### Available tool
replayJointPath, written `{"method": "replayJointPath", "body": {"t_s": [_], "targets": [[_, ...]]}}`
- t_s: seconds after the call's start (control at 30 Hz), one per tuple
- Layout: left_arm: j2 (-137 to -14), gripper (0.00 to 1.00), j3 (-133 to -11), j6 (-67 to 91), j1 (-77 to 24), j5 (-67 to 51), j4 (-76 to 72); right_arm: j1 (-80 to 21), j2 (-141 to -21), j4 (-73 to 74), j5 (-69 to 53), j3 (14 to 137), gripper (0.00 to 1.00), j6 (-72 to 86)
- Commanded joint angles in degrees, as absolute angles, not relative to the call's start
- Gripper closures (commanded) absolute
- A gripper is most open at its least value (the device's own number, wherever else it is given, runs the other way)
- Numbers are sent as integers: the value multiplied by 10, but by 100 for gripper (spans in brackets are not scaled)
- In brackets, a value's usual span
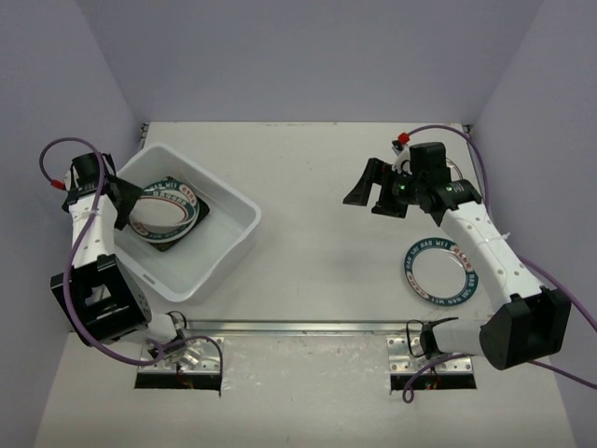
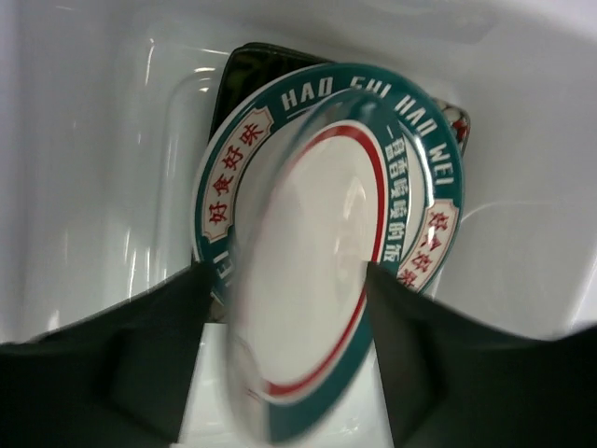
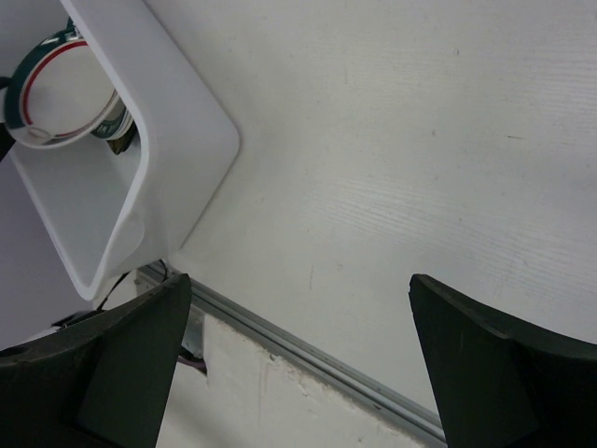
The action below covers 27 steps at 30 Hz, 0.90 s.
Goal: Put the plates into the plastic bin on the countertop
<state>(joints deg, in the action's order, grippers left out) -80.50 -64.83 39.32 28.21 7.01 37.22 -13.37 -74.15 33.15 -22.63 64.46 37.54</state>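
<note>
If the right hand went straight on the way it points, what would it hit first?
Likely the off-white countertop; the right hand has nothing between its fingers, and the white translucent plastic bin sits off to the side.

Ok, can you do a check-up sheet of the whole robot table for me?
Surface: off-white table, metal rail in front.
Job's things: bin at left holds a black plate, a round plate flat on it, and a tilted plate, blurred; a loose plate lies on the table at right.
Clutter: nothing seen.
End effectors: left end effector around the tilted plate, grip unclear; right end effector open, empty, above the table.
Cables: purple cables loop off both arms.
Surroundings: plain lavender walls.
</note>
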Motion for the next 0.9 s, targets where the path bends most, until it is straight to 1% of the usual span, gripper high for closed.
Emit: {"method": "replayJointPath", "body": {"t_s": [0.0, 0.23, 0.43, 0.53, 0.57, 0.63, 0.67, 0.7, 0.77, 0.83, 0.87], "targets": [[-795, 0, -682, 387, 286, 39, 361, -129, -739, 333, -241, 646, 1, 358], [-823, 0, -691, 344, 284, 40, 416, -129, -763, 343, -245, 666, 1, 348], [-849, 0, -678, 313, 284, 22, 426, -125, -802, 360, -237, 697, 1, 351], [-835, 0, -684, 305, 281, -11, 425, -124, -810, 371, -202, 711, 1, 357], [-820, 0, -697, 301, 268, -28, 426, -123, -814, 378, -158, 715, 1, 362], [-793, 0, -729, 295, 234, -60, 429, -122, -822, 393, -47, 722, 1, 374], [-781, 0, -755, 294, 185, -59, 438, -121, -828, 395, 15, 722, 1, 372], [-777, 0, -763, 295, 144, -58, 442, -120, -833, 392, 33, 722, 1, 364], [-763, 0, -802, 305, 5, -39, 455, -118, -864, 373, 140, 723, 1, 304], [-758, 0, -808, 313, -72, -2, 459, -117, -900, 355, 184, 741, 1, 255], [-755, 0, -793, 320, -108, 10, 460, -117, -937, 363, 216, 765, 1, 230]]}}
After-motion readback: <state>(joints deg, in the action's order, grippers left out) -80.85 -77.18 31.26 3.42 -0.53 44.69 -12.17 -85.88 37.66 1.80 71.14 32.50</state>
